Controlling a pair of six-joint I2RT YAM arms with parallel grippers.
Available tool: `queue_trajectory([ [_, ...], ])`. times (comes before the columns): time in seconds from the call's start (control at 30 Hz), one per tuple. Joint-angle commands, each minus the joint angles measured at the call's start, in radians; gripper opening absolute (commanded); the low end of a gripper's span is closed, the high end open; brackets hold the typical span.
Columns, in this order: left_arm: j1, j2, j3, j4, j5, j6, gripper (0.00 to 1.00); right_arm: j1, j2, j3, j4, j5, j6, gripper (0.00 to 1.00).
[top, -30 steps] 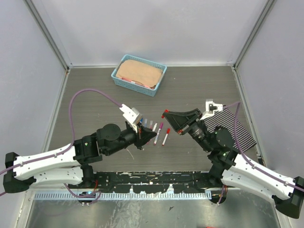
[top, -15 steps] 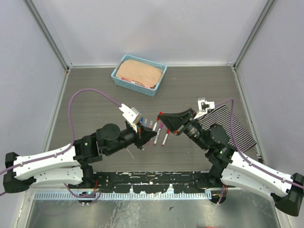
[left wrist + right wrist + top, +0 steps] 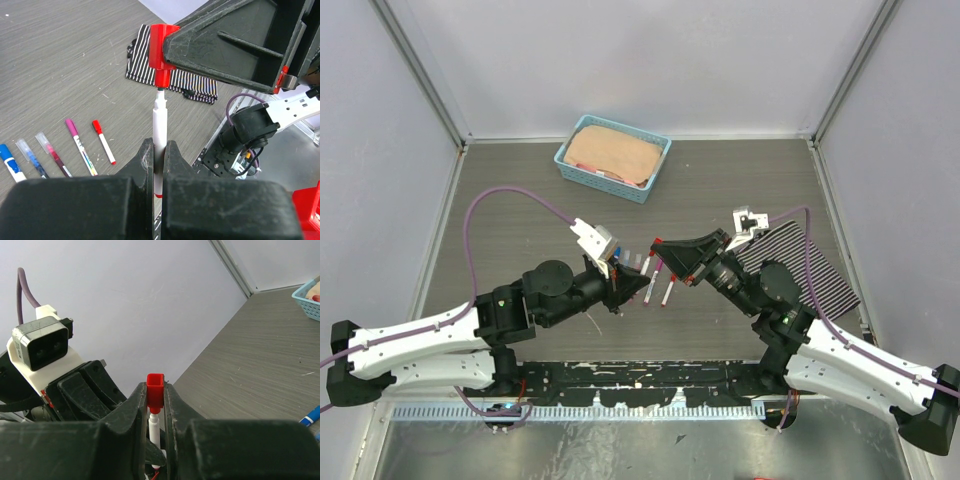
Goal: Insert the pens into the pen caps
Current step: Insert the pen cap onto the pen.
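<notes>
Right now the left gripper (image 3: 159, 150) is clamped on a white pen (image 3: 159, 117) and the right gripper (image 3: 155, 388) is clamped on the red cap (image 3: 161, 47). Pen tip sits at the cap's mouth, above the desk (image 3: 60, 60) left of the striped cloth (image 3: 810, 262).

L arm (image 3: 410, 350): white shells, blk joints, green LED.
R arm (image 3: 850, 365): same build, green LED.
Cables (image 3: 505, 195): purple, one per arm, looped to wrist.
Wrist cams (image 3: 595, 240): white housing, dark lens face.
L gripper (image 3: 159, 145): blk, scuffed, wedge fingers.
R gripper (image 3: 155, 390): blk, scuffed, ribbed triangular frame.
</notes>
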Motion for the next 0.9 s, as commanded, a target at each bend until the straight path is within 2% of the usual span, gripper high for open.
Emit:
queue_trajectory([
  [0.0,-0.005,-0.014,-0.013,0.054,-0.022,0.014,0.0,0.003,0.001,0.054,0.024,-0.015,-0.001,0.0],
  [0.87,-0.005,-0.005,-0.013,0.059,-0.034,0.015,0.0,0.002,0.027,0.058,0.023,-0.062,0.012,0.0],
])
